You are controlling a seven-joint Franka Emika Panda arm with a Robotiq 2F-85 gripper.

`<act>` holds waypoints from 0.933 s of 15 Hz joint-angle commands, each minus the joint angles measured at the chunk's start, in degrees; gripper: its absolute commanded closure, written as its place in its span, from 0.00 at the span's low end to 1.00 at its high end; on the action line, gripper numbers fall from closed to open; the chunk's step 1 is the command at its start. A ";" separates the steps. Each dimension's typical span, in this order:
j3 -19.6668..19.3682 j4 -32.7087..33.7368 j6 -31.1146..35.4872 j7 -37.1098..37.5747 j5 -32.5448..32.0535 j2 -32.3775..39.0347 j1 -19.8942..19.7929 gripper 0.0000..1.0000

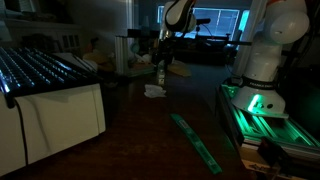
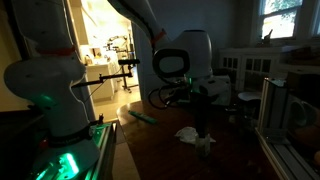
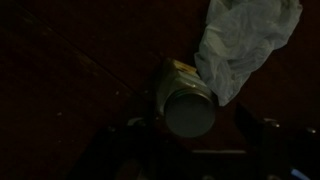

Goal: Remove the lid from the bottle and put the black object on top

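The scene is very dark. The bottle (image 3: 180,85) stands upright on the dark wooden table, and in the wrist view I look down on its round grey lid (image 3: 188,112). My gripper (image 3: 200,135) is open directly above it, with a finger dimly visible on each side of the lid and not touching it. In both exterior views the gripper (image 1: 160,52) (image 2: 200,103) hangs just over the bottle (image 1: 160,75) (image 2: 204,128). I cannot make out the black object in any view.
A crumpled white paper-like thing (image 3: 240,45) (image 1: 154,91) (image 2: 188,133) lies right beside the bottle. A long green strip (image 1: 197,142) (image 2: 140,117) lies on the table. A white rack (image 1: 50,95) stands to one side. The robot base (image 1: 265,70) glows green.
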 commanded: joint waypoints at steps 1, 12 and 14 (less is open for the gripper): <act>-0.22 -0.54 2.15 -1.88 2.14 0.57 0.53 0.20; -0.14 -0.87 2.00 -3.17 2.83 -0.29 0.51 0.36; -0.11 -0.87 1.93 -3.42 3.10 -0.46 0.53 0.44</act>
